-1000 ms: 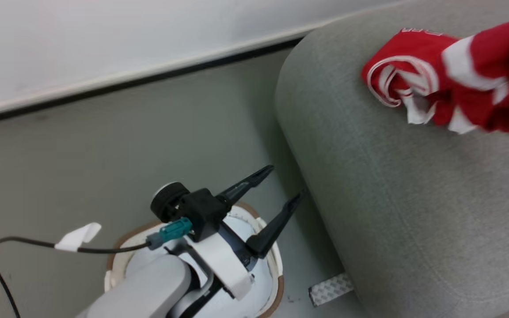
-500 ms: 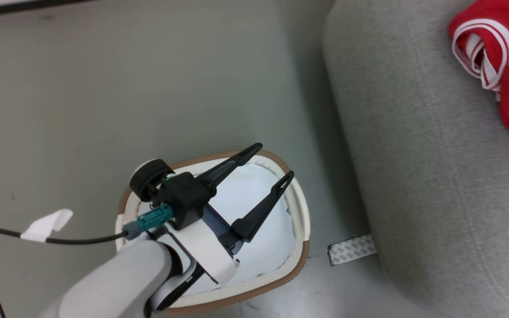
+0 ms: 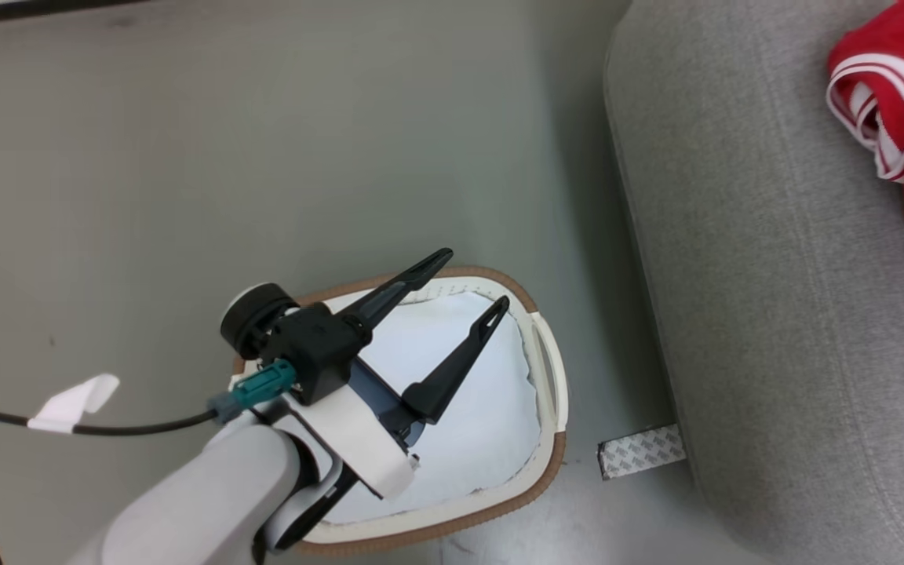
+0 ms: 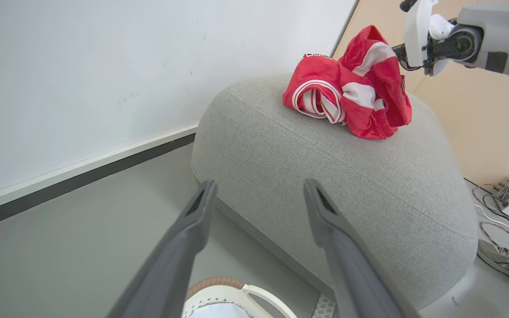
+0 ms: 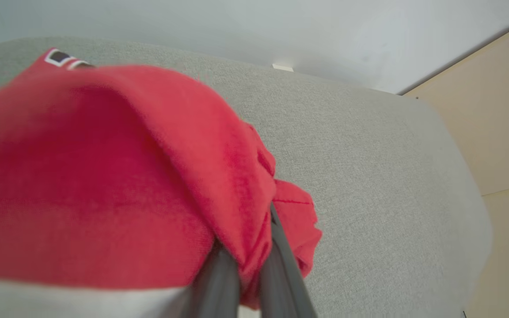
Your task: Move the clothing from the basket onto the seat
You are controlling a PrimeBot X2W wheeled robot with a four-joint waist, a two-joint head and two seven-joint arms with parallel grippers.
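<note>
While the right gripper [image 5: 248, 265] pinches the red clothing [image 5: 104, 176] tight, that bunch sits on top of the seat [image 3: 774, 275]. The left gripper [image 3: 474, 278] is spread wide with nothing in it, over the basket [image 3: 546, 463]. The basket stands on the floor [image 3: 264, 157] just beside the seat, with a white cloth [image 3: 483, 408] lying inside.

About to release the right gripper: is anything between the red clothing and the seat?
Nothing visible. The clothing, pinched in the right gripper's fingers, hangs directly over bare grey seat, its lower folds seemingly already touching the cushion.
</note>
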